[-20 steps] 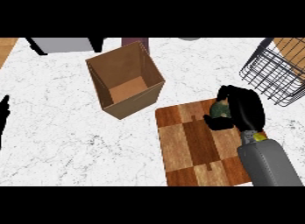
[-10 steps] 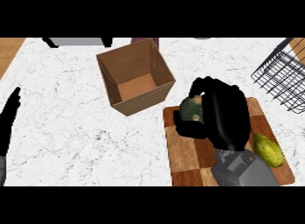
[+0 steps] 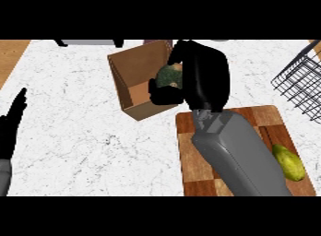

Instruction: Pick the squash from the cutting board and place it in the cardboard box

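While carried, not yet released — progress: lift and transfer done, lowering and letting go left.
Left hand point(image 3: 3, 138): resting at left edge of white marble tabletop point(image 3: 74, 138), fingers straight.
Brown cardboard box point(image 3: 133, 80): open, upright.
Dark green round squash point(image 3: 169, 76): over box's right rim.
Right hand point(image 3: 200, 76): fingers curled round squash.
Wooden cutting board point(image 3: 197, 173): yellow-green fruit point(image 3: 289, 162) lying on it.

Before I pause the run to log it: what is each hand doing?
Left hand: open, holding nothing, resting at the left edge.
Right hand: curled round the squash, over the cardboard box.
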{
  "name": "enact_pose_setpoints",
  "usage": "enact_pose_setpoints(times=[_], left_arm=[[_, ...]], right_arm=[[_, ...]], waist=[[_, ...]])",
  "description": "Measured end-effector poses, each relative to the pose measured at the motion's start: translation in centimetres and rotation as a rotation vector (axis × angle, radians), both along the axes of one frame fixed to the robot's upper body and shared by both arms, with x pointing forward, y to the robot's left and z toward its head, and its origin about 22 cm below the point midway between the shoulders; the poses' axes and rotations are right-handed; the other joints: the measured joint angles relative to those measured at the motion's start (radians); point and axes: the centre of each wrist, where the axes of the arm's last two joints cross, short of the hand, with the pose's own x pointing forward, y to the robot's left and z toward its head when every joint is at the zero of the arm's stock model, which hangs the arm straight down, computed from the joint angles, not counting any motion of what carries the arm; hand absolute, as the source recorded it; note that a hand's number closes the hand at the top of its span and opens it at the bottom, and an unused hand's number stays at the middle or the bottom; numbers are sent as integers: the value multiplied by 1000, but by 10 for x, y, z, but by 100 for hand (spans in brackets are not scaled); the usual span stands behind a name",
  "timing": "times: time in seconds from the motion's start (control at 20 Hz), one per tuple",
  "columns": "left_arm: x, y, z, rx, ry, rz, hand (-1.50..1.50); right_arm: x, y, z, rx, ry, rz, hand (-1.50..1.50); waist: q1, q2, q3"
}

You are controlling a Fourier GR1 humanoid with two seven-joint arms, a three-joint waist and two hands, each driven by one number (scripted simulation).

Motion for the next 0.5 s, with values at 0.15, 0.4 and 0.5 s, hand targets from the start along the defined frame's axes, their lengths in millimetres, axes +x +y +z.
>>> enact_pose_setpoints(times=[0.15,0.4,0.5], left_arm=[[4,-4,0,1,6,-7,0],[6,-4,2,2,-5,-12,0],[8,-5,0,-1,-6,-17,0]], right_arm=[[22,13,4,58,21,-9,150],[59,24,2,123,62,-13,150],[72,25,-5,134,73,-16,150]], waist=[[9,3,0],[17,6,0],[21,8,0]])
